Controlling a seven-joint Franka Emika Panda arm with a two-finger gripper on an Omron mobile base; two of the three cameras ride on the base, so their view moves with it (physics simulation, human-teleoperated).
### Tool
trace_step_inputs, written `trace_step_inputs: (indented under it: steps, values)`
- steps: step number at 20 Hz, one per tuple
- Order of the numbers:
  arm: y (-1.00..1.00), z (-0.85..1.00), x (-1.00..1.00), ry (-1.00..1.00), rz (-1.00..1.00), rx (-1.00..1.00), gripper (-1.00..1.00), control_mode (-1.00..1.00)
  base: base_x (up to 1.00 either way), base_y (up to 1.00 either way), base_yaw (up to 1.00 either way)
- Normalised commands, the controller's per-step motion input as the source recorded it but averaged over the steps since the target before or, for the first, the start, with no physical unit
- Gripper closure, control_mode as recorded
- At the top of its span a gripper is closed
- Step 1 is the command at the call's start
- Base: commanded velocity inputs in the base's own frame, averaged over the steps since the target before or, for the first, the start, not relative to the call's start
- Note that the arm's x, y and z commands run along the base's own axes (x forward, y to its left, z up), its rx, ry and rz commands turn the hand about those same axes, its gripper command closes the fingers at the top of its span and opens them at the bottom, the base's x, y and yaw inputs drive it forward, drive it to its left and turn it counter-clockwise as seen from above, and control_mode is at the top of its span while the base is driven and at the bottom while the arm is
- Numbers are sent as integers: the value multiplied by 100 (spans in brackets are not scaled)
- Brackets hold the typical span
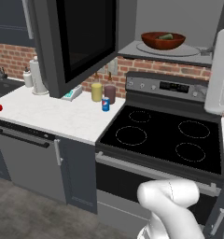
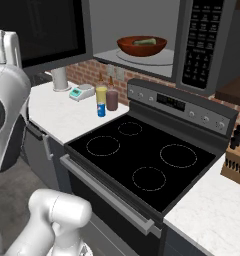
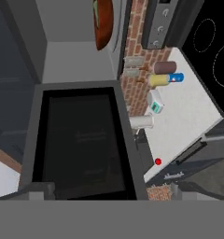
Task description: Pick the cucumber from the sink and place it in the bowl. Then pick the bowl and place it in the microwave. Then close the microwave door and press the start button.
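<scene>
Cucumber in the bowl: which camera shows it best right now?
The right base view: the cucumber lies in plain sight across the bowl on the microwave turntable. The left base view shows it farther off; the hand view shows the bowl edge-on, hiding it.

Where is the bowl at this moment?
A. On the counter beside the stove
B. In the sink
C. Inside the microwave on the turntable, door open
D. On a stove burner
C: the bowl sits on the turntable inside the microwave, holding the cucumber, and the microwave door stands open.
</scene>
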Motion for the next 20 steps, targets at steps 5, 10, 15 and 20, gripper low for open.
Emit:
trace_step_inputs:
  steps: [5, 10, 15, 20]
  values:
    - [89, -24, -15, 0, 0, 0, -100, -100, 0, 0, 0]
    - [59, -3, -41, 0, 0, 2, -100, -100, 0, 0, 0]
    - [69, -2, -35, -9, -1, -1, -100, -100, 0, 0, 0]
    - [94, -8, -27, -12, -7, -1, -100, -100, 0, 0, 0]
